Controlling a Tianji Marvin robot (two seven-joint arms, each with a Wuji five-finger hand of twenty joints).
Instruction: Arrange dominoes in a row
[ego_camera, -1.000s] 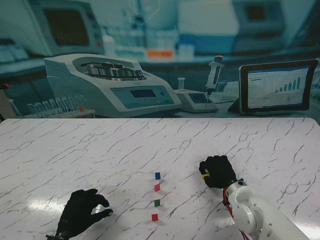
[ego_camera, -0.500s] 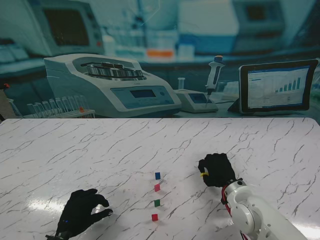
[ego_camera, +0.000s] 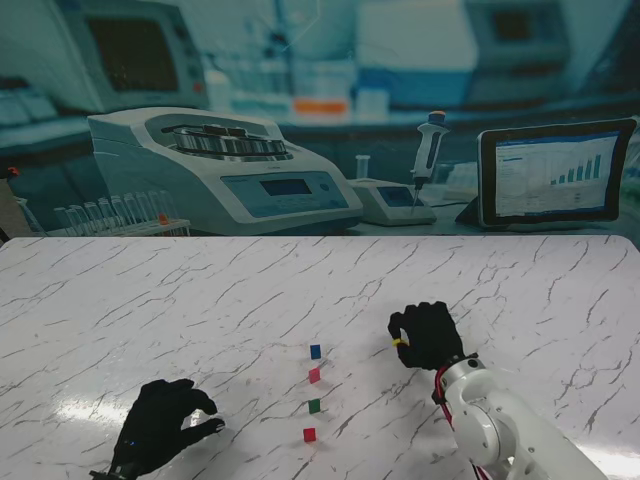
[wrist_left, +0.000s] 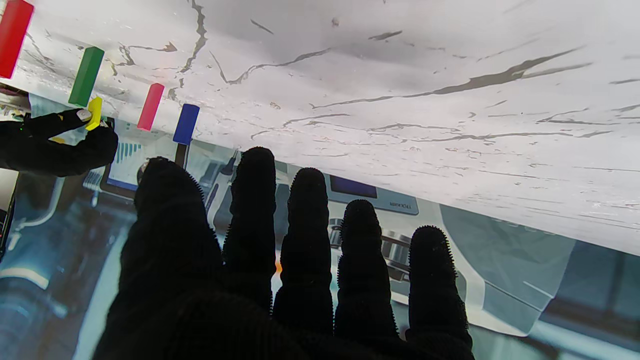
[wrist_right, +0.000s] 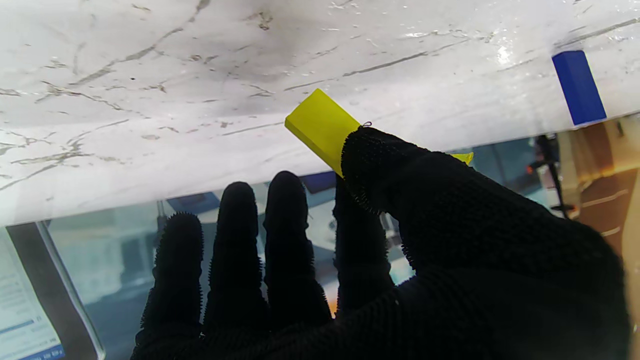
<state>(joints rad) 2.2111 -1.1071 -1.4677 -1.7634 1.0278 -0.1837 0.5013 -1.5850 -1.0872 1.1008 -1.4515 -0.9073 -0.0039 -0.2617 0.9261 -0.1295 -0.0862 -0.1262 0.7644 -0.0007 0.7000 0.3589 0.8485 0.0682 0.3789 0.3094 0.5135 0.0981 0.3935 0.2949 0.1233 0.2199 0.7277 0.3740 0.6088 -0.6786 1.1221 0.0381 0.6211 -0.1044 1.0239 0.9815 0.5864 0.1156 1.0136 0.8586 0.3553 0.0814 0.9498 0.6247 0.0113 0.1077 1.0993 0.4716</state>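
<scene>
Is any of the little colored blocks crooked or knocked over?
None looks knocked over. The blue domino, pink domino, green domino and red domino stand upright in a fairly straight row. Only the yellow domino is out of line, pinched tilted in the right hand.

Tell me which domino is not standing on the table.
The yellow domino: the right hand holds it off the table, while four others stand in a row.
</scene>
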